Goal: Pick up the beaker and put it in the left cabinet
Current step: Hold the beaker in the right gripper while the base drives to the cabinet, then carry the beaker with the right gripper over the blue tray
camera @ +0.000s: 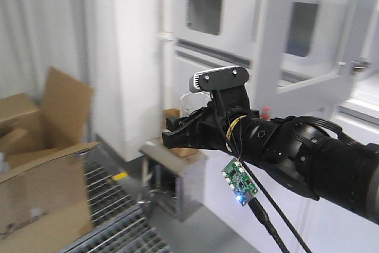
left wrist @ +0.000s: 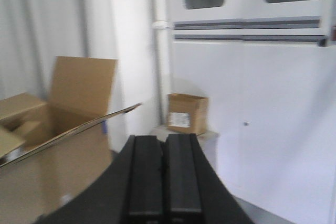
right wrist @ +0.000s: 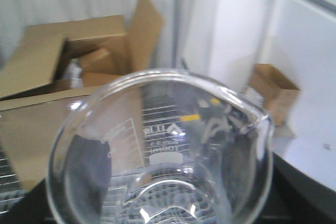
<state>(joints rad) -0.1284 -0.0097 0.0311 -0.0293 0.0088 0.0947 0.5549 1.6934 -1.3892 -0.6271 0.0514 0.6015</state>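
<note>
The beaker, clear glass with printed white graduation marks, fills the right wrist view, seen from its rolled rim down. My right gripper is shut on it, and the dark fingers show through the glass on both sides. In the front view the beaker shows pale above the black right gripper, held in mid air. My left gripper has its two black fingers pressed together with nothing between them. White cabinets are in view.
Open cardboard boxes stand at the left over metal grating. A small cardboard box sits on a low grey stand. White cupboard doors with windows rise behind. A green circuit board hangs from the right arm.
</note>
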